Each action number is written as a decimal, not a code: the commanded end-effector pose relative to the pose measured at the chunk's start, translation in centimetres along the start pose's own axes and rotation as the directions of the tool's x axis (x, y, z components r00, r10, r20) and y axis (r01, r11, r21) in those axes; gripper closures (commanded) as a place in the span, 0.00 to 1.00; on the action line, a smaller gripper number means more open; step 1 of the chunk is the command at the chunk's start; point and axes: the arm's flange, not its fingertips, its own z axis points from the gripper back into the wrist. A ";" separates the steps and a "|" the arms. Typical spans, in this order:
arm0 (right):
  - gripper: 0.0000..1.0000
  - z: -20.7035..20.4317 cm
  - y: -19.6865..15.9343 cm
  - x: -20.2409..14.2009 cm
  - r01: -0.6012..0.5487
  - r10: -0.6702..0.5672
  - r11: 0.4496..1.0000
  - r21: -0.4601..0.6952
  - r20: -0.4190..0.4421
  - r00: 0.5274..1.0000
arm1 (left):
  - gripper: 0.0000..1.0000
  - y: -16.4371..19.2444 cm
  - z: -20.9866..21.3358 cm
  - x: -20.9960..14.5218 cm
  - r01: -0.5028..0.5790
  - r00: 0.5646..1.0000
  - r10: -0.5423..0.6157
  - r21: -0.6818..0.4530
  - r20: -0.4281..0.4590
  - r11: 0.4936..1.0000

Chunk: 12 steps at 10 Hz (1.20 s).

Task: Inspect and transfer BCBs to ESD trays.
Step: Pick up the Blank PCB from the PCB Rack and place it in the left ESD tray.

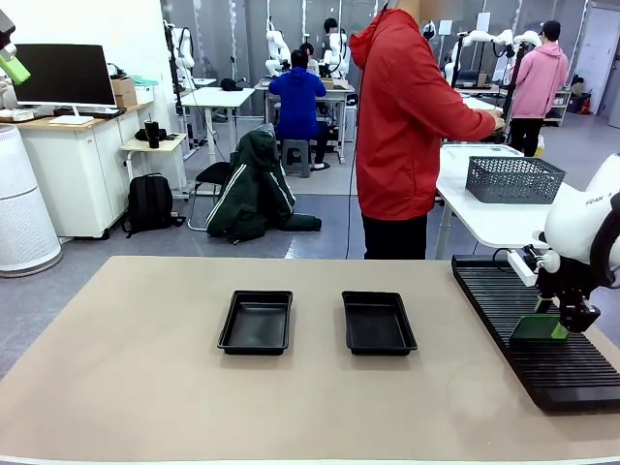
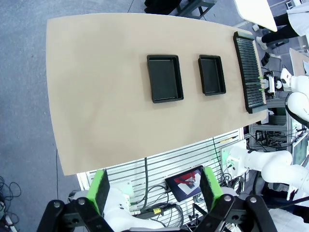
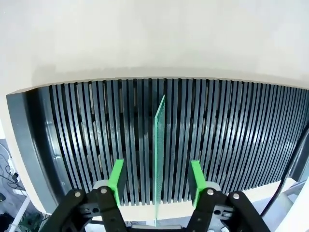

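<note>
We had transferred nothing yet: both trays [image 1: 257, 321] lay empty at mid-frame, and a board [image 3: 159, 145] stood on edge in the rack [image 3: 87, 125] at lower right, untouched between the parted fingers of our right gripper [image 3: 156, 169], while our left gripper [image 2: 154, 180] hung wide open and empty.

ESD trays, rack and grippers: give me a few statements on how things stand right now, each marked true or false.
1. Both ESD trays are empty. True.
2. A BCB stands on edge in the slotted rack. True.
3. The right gripper is clamped on the BCB. False: its green pads sit either side of the board, with a gap on each side.
4. The left gripper holds a board. False: it is open and empty, high above the table.
</note>
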 end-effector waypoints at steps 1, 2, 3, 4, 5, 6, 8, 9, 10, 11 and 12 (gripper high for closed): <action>0.41 -0.2 -0.3 -0.2 0.018 -0.017 1.000 -0.024 0.020 1.000 | 0.00 0.0 -0.1 0.0 -0.003 1.000 0.003 -0.002 -0.003 1.000; 0.37 -0.1 -0.3 -0.2 0.017 -0.017 1.000 -0.019 0.020 1.000 | 0.00 0.0 -0.1 0.0 -0.003 1.000 0.003 -0.002 -0.003 1.000; 0.47 -0.2 -0.3 -0.2 0.017 -0.017 1.000 -0.016 0.019 1.000 | 0.00 0.0 -0.1 0.0 -0.003 1.000 0.003 -0.002 -0.003 1.000; 0.43 -0.2 -0.4 -0.2 0.023 -0.022 1.000 -0.014 0.015 1.000 | 0.00 0.0 -0.1 0.0 -0.003 1.000 0.003 -0.002 -0.003 1.000; 0.55 -0.3 -0.5 -0.3 0.021 -0.021 1.000 -0.009 0.012 1.000 | 0.00 0.0 -0.1 0.0 -0.003 1.000 0.003 -0.002 -0.003 1.000; 0.51 -0.2 -0.5 -0.3 0.020 -0.020 1.000 -0.007 0.008 1.000 | 0.00 0.0 -0.1 0.0 -0.003 1.000 0.003 -0.002 -0.003 1.000; 0.58 -0.2 -0.5 -0.2 0.016 -0.016 1.000 -0.005 -0.001 1.000 | 0.00 0.0 -0.1 0.0 -0.003 1.000 0.003 -0.002 -0.003 1.000; 0.70 -0.3 -0.6 -0.3 0.015 -0.015 1.000 -0.002 -0.002 1.000 | 0.00 0.0 -0.1 0.0 -0.003 1.000 0.003 -0.002 -0.003 1.000; 0.66 -0.3 -0.6 -0.4 0.017 -0.017 1.000 0.002 -0.005 1.000 | 0.00 0.0 -0.1 0.0 -0.003 1.000 0.003 -0.002 -0.003 1.000; 0.77 -0.3 -0.5 -0.4 0.015 -0.015 1.000 0.001 -0.005 1.000 | 0.00 0.0 -0.1 0.0 -0.003 1.000 0.003 -0.002 -0.003 1.000; 0.73 -0.3 -0.5 -0.4 0.015 -0.015 1.000 0.001 -0.005 1.000 | 0.00 0.0 -0.1 0.0 -0.003 1.000 0.003 -0.002 -0.003 1.000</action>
